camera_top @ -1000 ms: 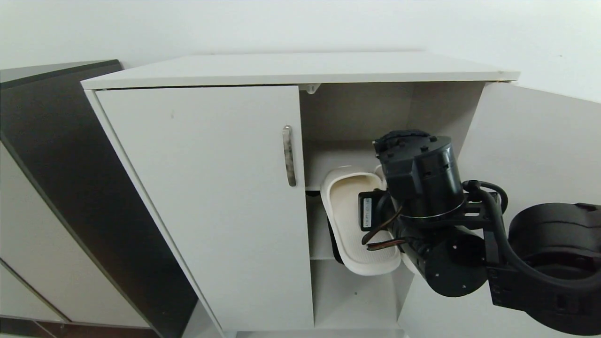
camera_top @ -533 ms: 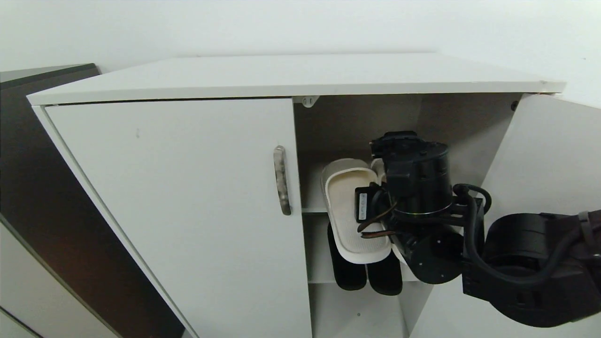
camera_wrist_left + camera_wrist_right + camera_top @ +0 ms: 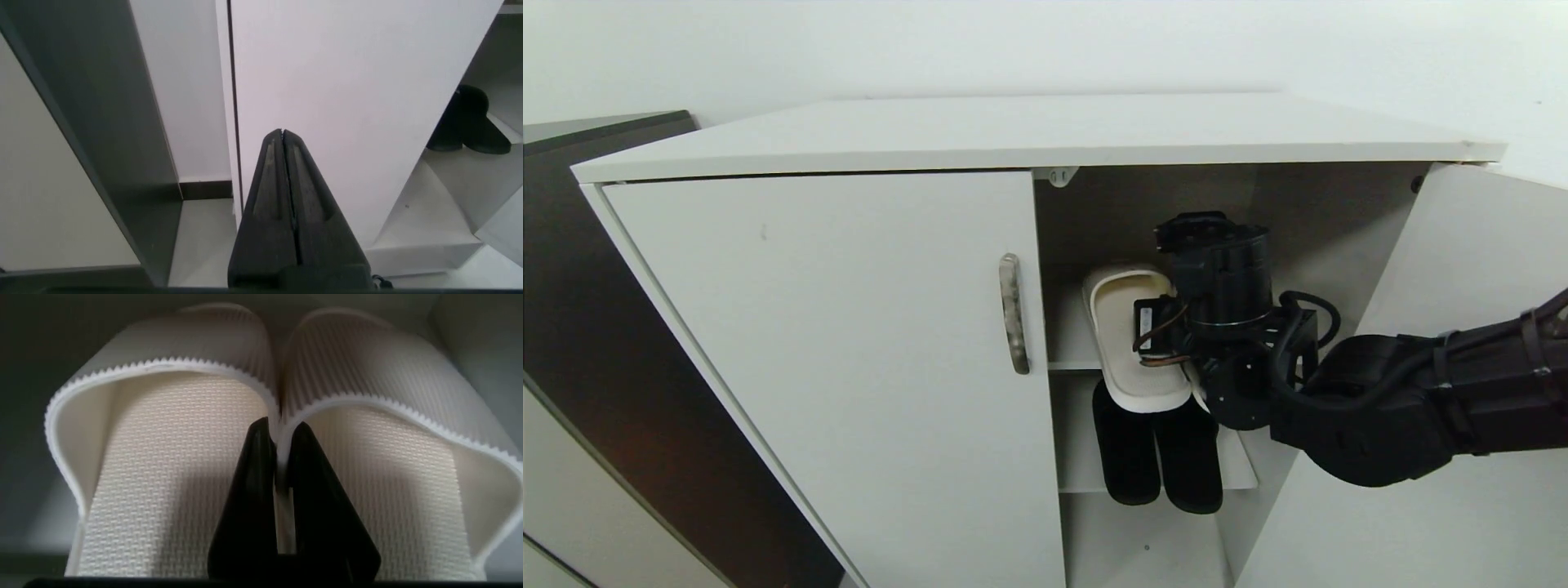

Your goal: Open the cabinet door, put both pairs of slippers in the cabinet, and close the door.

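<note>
The white cabinet (image 3: 1029,131) has its left door (image 3: 849,343) closed and its right door (image 3: 1462,327) swung open. My right gripper (image 3: 282,433) is shut on the touching inner edges of the white slippers (image 3: 163,482), holding the pair side by side. In the head view the white slippers (image 3: 1131,335) lie toes-in over the upper shelf (image 3: 1066,331), heels sticking out past its front edge, my right wrist (image 3: 1217,278) beside them. The black slippers (image 3: 1156,449) rest on the shelf below, heels overhanging. My left gripper (image 3: 283,135) is shut and empty, low before the closed door.
A metal handle (image 3: 1010,313) sits on the closed door's right edge. A dark panel (image 3: 605,327) stands left of the cabinet. The bottom compartment (image 3: 1135,539) lies under the black slippers (image 3: 467,122). Floor (image 3: 204,237) shows beneath my left gripper.
The head camera shifted at first. Since then my right arm has pushed the white slippers up and deeper into the cabinet, uncovering more of the black pair below.
</note>
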Tool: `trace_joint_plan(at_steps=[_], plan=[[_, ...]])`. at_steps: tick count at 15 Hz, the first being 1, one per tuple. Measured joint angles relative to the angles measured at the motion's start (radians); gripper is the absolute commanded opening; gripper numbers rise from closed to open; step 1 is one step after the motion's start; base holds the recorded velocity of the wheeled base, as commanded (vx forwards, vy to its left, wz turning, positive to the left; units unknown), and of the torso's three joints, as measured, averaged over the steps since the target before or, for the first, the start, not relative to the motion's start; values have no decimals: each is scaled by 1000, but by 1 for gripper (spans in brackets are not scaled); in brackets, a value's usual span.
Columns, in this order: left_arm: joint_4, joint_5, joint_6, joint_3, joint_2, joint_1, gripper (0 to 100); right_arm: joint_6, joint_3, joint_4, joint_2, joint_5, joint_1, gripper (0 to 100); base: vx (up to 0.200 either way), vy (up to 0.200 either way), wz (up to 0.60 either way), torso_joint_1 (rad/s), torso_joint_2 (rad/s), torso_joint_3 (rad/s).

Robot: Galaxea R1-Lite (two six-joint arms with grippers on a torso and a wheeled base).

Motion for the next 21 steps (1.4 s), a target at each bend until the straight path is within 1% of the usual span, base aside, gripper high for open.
trace_joint_plan(at_steps=[5, 15, 16, 21], plan=[[0, 0, -2, 0, 0, 1, 0, -39, -99, 31, 49, 0, -27, 0, 0, 0, 0, 0, 0, 0], [0, 0, -2, 0, 0, 0, 0, -29, -118, 28, 88, 1, -37, 0, 0, 0, 0, 0, 0, 0], [0, 0, -2, 0, 0, 0, 0, -28, -117, 28, 89, 1, -39, 100, 0, 0, 0, 0, 0, 0], [0, 1, -2, 0, 0, 0, 0, -20, -84, 26, 80, -5, -35, 100, 0, 0, 0, 0, 0, 0]])
